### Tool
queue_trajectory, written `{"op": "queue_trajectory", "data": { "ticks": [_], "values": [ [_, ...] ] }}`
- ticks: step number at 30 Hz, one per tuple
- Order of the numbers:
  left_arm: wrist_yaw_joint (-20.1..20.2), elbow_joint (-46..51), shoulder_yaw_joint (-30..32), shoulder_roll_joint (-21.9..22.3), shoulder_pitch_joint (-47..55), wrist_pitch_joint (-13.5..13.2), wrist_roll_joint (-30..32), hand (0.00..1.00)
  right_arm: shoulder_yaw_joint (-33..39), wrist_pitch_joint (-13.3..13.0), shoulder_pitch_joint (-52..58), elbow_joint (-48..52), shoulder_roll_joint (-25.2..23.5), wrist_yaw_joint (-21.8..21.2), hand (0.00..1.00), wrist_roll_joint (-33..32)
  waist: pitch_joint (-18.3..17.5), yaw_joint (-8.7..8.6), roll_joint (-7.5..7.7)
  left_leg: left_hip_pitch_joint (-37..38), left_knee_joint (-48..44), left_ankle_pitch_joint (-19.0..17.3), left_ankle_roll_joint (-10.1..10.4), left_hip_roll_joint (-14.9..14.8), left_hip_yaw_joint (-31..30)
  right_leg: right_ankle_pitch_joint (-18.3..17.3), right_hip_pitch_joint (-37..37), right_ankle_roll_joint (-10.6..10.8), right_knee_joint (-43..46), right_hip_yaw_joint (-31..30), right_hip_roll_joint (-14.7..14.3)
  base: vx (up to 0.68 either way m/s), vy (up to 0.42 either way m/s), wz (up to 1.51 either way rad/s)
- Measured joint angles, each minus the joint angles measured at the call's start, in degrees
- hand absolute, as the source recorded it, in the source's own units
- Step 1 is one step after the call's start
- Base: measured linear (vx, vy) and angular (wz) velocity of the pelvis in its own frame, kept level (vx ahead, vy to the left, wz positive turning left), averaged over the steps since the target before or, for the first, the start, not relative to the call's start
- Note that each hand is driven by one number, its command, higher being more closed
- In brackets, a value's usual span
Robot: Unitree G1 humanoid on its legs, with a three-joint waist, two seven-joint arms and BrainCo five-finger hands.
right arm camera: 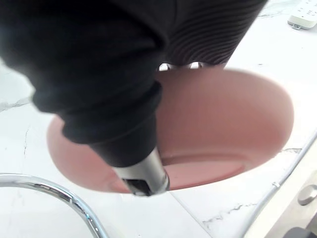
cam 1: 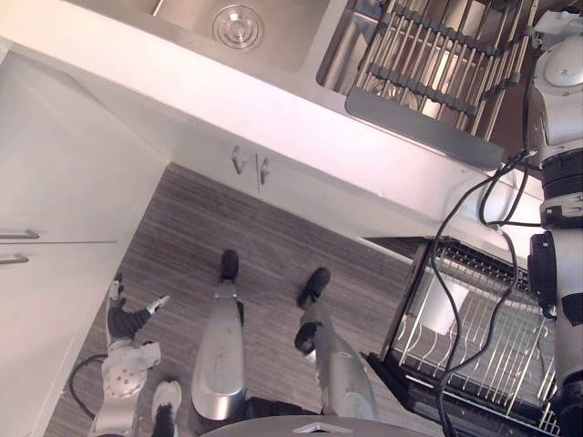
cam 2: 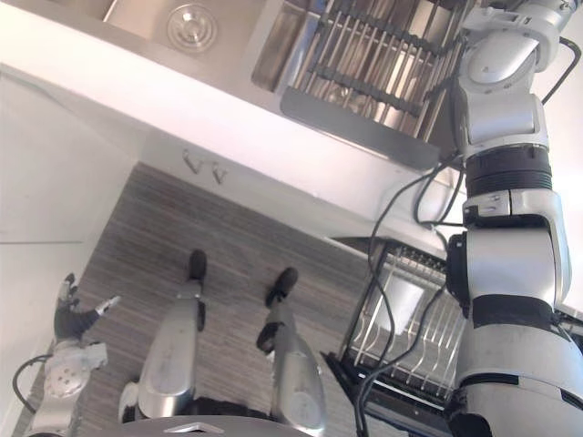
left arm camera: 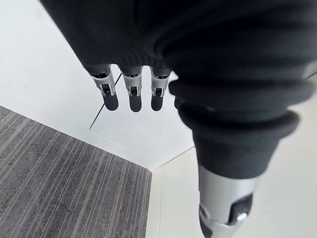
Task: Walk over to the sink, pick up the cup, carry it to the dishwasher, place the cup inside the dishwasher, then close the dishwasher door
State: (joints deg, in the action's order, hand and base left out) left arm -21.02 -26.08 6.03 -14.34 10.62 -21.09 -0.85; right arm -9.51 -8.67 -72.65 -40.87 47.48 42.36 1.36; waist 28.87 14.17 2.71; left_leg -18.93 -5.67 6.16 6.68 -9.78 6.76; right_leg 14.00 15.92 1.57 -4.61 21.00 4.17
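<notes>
The right hand (right arm camera: 131, 148) is gripping the smooth, round, salmon-pink cup (right arm camera: 223, 124), with its thumb lying across the near wall and its fingers curling behind. Just beyond are the white marbled worktop (right arm camera: 198, 213) and a curved chrome tube (right arm camera: 54, 191). The hand should be lifting it level and squeezing firmly before swinging towards the open dishwasher's wire rack (cam 1: 474, 337). The left hand (left arm camera: 130, 94) is hanging down, fingers loose.
</notes>
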Motion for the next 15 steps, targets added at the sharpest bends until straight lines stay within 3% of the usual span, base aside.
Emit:
{"op": "queue_trajectory", "data": {
  "ticks": [8,15],
  "values": [
    [-0.1,-0.1,0.0,1.4,0.1,0.0,1.2,0.00,4.2,-0.1,4.7,4.2,-2.1,-3.3,1.00,-1.1,-0.4,-0.85,0.85,5.1,5.4,2.1,0.0,0.2,1.4,-0.6,-2.1,0.3,0.0,-0.5,-0.1,0.03,0.001,-0.05],
    [-1.2,-2.0,0.0,1.4,0.5,-0.1,2.3,0.00,5.8,0.2,10.8,6.4,-2.3,-6.1,1.00,-0.4,-3.0,-2.35,4.54,10.0,8.3,1.9,0.2,0.3,4.2,-1.0,-4.0,0.8,0.0,-2.9,-0.3,0.06,0.016,-0.16]
  ]
}}
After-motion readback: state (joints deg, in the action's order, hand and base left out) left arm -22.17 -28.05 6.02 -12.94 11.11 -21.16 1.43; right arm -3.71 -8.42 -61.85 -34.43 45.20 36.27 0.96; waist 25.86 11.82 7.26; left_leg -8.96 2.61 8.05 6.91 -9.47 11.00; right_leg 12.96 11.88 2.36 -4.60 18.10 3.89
